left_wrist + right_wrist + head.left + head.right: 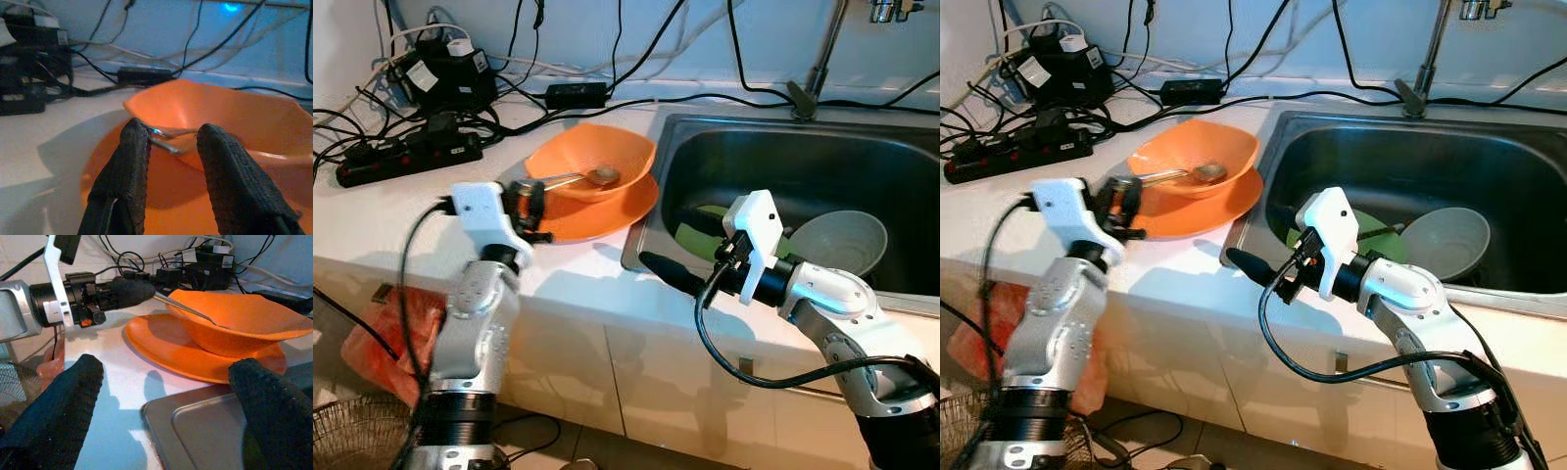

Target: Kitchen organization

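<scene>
Spoon pickup, orange bowl on plate, table left of sink.
Left tool point(536, 206) open at spoon point(570, 179) handle for lifting; right tool point(1239, 262) released, hovering near sink point(677, 127) edge.

I see white table point(401, 211) w/ steel sink point(901, 147) set in, pale blue wall point(705, 29) behind, cables point(372, 117) piled by it, cabinet fronts point(656, 382) below.
</scene>
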{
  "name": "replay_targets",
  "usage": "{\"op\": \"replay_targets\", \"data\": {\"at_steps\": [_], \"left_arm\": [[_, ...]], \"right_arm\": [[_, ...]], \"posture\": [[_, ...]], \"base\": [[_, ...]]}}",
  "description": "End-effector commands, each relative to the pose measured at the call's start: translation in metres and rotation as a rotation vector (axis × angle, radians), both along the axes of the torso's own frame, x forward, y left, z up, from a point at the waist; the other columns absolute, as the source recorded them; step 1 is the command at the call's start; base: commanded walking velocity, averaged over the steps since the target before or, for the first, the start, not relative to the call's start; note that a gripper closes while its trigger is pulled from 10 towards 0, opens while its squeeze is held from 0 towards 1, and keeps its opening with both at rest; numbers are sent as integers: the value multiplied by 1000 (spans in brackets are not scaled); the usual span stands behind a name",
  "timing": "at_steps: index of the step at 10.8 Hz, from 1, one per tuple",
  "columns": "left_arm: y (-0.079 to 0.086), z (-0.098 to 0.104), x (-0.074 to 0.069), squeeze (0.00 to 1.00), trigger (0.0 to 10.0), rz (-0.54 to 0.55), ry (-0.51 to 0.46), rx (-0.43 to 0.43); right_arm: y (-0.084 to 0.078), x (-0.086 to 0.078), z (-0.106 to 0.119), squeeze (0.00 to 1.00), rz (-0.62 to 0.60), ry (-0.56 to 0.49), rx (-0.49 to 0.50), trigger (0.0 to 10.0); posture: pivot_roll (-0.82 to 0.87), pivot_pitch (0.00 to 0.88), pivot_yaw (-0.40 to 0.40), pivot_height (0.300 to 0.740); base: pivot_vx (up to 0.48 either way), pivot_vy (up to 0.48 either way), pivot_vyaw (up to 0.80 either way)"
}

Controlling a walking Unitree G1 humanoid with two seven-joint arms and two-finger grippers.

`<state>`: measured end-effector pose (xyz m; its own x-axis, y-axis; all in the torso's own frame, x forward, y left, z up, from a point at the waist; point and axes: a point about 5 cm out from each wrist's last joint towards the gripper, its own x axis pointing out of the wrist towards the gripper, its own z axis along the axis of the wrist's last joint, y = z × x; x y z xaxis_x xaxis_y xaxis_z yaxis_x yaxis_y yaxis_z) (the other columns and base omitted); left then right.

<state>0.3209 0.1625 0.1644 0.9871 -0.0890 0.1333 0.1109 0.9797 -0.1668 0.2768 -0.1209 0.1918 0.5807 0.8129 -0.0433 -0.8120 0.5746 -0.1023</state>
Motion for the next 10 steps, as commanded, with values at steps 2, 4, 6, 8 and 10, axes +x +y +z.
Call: {"op": "replay_targets", "data": {"at_steps": [2, 4, 6, 8, 10], "left_arm": [[-13, 6, -1, 0, 10000, -69, -2, -11], [-22, 3, -3, 0, 10000, -139, 17, -23], [-30, 7, -6, 0, 10000, -190, -1, -5], [-25, 5, -7, 0, 10000, -171, 2, 25], [-2, 0, -6, 0, 10000, -58, 25, 68]], "right_arm": [[2, 2, 5, 0, 2, -27, 1, 10000], [2, 2, 5, 0, -1, -27, 2, 10000], [2, 3, 5, 0, -6, -30, 4, 10000], [2, 3, 5, 0, -8, -32, 6, 10000], [2, 4, 5, 0, -9, -35, 6, 10000]], "posture": [[108, 45, 102, 740], [106, 46, 107, 740], [107, 41, 111, 740], [108, 36, 110, 740], [112, 32, 108, 740]], "base": [[0, 0, 0], [0, 0, 0], [0, 0, 0], [0, 0, 0], [0, 0, 0]]}}
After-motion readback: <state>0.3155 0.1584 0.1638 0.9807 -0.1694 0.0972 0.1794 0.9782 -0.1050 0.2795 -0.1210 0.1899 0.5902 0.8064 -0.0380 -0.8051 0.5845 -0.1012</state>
